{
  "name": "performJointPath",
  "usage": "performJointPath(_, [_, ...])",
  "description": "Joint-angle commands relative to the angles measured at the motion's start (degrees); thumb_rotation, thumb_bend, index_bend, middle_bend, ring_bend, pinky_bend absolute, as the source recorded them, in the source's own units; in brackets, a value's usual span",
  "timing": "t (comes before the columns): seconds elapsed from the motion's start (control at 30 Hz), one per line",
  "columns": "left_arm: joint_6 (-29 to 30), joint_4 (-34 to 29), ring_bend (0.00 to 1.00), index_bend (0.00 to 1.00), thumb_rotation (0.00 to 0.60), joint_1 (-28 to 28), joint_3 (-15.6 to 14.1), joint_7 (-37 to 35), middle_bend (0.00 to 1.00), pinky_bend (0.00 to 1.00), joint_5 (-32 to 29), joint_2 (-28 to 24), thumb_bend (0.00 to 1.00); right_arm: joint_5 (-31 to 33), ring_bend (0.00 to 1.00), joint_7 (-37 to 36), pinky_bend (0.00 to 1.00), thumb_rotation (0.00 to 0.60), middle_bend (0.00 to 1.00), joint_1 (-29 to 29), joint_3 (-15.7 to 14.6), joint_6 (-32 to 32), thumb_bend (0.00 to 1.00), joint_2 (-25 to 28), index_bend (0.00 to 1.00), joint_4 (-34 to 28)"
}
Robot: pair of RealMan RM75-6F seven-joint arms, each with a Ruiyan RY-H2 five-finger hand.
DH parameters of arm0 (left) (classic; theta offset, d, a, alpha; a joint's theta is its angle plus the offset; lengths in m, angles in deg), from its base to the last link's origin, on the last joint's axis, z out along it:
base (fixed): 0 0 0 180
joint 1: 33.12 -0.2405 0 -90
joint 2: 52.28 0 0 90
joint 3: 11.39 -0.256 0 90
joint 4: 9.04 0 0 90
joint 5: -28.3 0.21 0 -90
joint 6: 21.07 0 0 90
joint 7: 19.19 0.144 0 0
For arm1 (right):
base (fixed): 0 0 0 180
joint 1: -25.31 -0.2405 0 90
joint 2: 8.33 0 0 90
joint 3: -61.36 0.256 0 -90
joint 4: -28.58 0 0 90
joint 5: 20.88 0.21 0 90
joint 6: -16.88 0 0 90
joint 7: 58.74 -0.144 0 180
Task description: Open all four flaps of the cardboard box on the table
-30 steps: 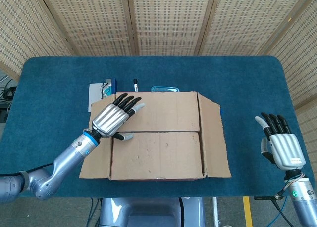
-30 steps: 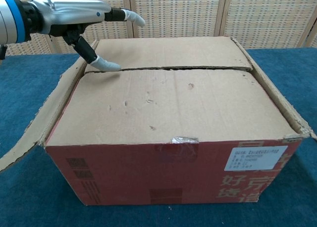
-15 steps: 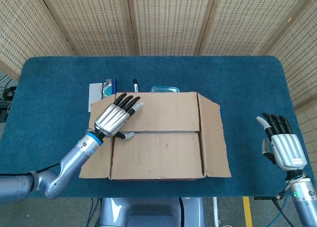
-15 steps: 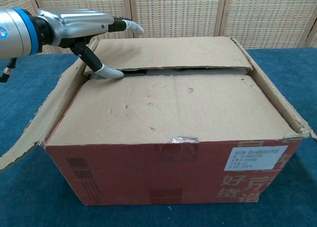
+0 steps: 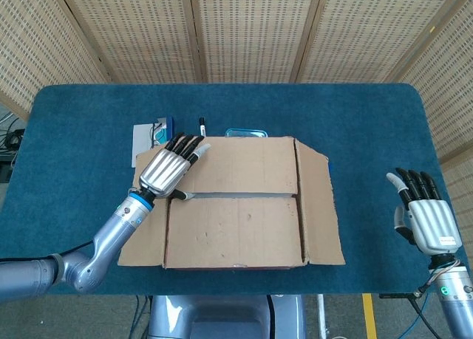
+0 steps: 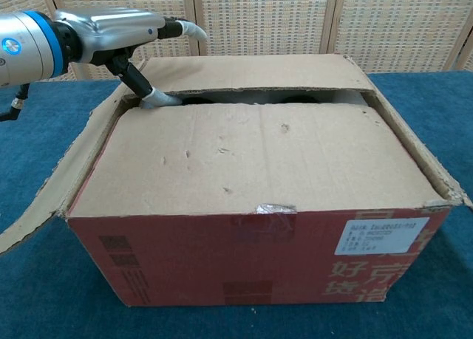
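Chest view: my left hand (image 6: 111, 36) lifts far flap (image 6: 259, 72) of cardboard box (image 6: 251, 206), thumb beneath; light, bendy card, lift corner edge; right hand (image 5: 427, 219) open, idle

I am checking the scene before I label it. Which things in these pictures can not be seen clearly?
- Box contents: chest view, dark gap under the lifted far flap.
- Small items behind the cardboard box: head view, partly hidden, too small.
- Right hand: outside the chest view.
- Left hand: thumb tip under the flap.
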Motion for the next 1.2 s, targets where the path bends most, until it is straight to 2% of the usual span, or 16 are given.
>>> performJointPath(0.03, [1.7,0.1,0.00,0.00,0.426,-0.7,0.7,-1.3,0.00,0.00,1.3,-0.2,0.26,0.0,0.00,0.0,0.00,0.600,0.07,0.0,0.0,0.0,0.78,0.0,0.10,0.0])
performJointPath(0.27, [5.7,0.8,0.00,0.00,0.426,-2.6,2.9,-6.6,0.00,0.00,6.0,-1.3,0.26,0.0,0.00,0.0,0.00,0.600,0.07,-0.1,0.1,0.1,0.78,0.0,0.10,0.1])
performJointPath(0.43, [8.1,3.2,0.00,0.00,0.425,-3.1,5.7,-10.8,0.00,0.00,8.3,-1.8,0.26,0.2,0.00,-0.2,0.00,0.600,0.07,-0.1,0.2,0.2,0.78,0.0,0.10,0.2])
performJointPath(0.47, [8.6,4.6,0.00,0.00,0.425,-2.7,7.1,-11.3,0.00,0.00,8.1,-1.7,0.26,0.2,0.00,-0.2,0.00,0.600,0.07,-0.1,0.2,0.3,0.78,0.0,0.10,0.2])
performJointPath(0.63, [5.8,10.1,0.00,0.00,0.426,-0.3,9.6,-11.4,0.00,0.00,5.9,-0.7,0.26,0.3,0.00,-0.6,0.00,0.600,0.07,0.2,0.2,0.0,0.78,0.2,0.10,0.2])
performJointPath(0.83, [3.1,17.0,0.00,0.00,0.426,2.5,10.7,-9.5,0.00,0.00,3.3,2.3,0.26,0.2,0.00,-0.9,0.00,0.600,0.07,0.4,0.2,-0.2,0.78,0.6,0.10,0.1])
performJointPath(1.07, [0.0,22.2,0.00,0.00,0.424,4.8,10.4,-6.8,0.00,0.00,1.3,4.5,0.26,0.3,0.00,-1.1,0.00,0.600,0.07,0.7,0.2,-0.4,0.78,0.8,0.10,0.0])
performJointPath(1.2, [0.3,25.2,0.00,0.00,0.426,5.7,10.5,-5.5,0.00,0.00,1.0,5.8,0.26,0.4,0.00,-1.2,0.00,0.600,0.07,0.9,0.1,-0.4,0.78,1.0,0.10,0.0])
